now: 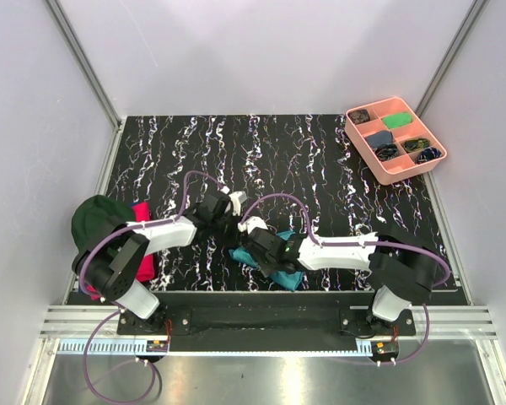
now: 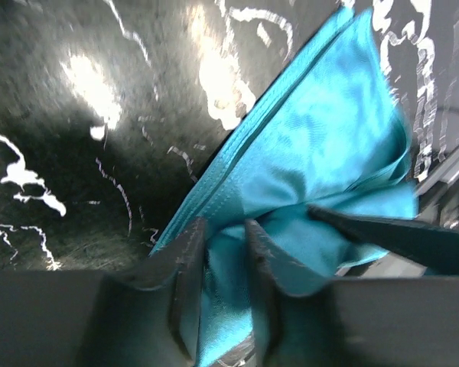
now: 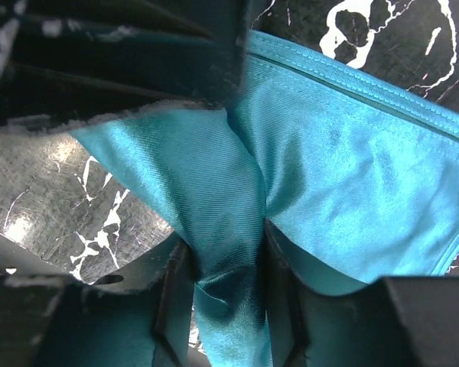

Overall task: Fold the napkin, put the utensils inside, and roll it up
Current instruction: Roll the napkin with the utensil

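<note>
Black marbled table (image 1: pixel 320 160) between pale walls; pink tray (image 1: pixel 364 150) at the far right corner, dark green cap (image 1: pixel 97 219) and pink-red cloth (image 1: pixel 143 257) at the left edge. At near centre, the napkin (image 1: pixel 288 278), rumpled and partly doubled, under both wrists. Right gripper (image 3: pixel 226 245) pinching a gathered ridge of it. Left gripper (image 2: pixel 222 229) with cloth in a narrow gap, gripped or loose impossible to tell. Likely held, at one spot or two, for the fold. Utensils nowhere made out.
</note>
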Controlling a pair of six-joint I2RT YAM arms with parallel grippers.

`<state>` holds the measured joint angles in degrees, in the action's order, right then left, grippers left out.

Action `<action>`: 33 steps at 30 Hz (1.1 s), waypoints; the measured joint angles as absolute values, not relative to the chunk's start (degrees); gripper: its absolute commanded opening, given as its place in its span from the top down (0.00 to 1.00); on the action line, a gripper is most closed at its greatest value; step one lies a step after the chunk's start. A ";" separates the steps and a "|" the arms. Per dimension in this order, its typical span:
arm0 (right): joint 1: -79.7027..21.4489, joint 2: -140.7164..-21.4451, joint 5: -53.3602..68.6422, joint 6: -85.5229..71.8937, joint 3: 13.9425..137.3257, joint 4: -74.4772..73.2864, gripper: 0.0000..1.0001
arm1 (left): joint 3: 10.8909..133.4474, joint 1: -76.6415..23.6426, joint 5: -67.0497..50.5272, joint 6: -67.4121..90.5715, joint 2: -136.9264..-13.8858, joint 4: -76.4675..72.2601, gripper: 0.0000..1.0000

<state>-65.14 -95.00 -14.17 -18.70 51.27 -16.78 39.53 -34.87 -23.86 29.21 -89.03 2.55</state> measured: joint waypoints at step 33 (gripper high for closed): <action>-50.57 -97.97 29.43 -17.23 47.94 -6.66 0.65 | 17.67 -24.34 -29.65 35.05 -62.06 -14.06 0.34</action>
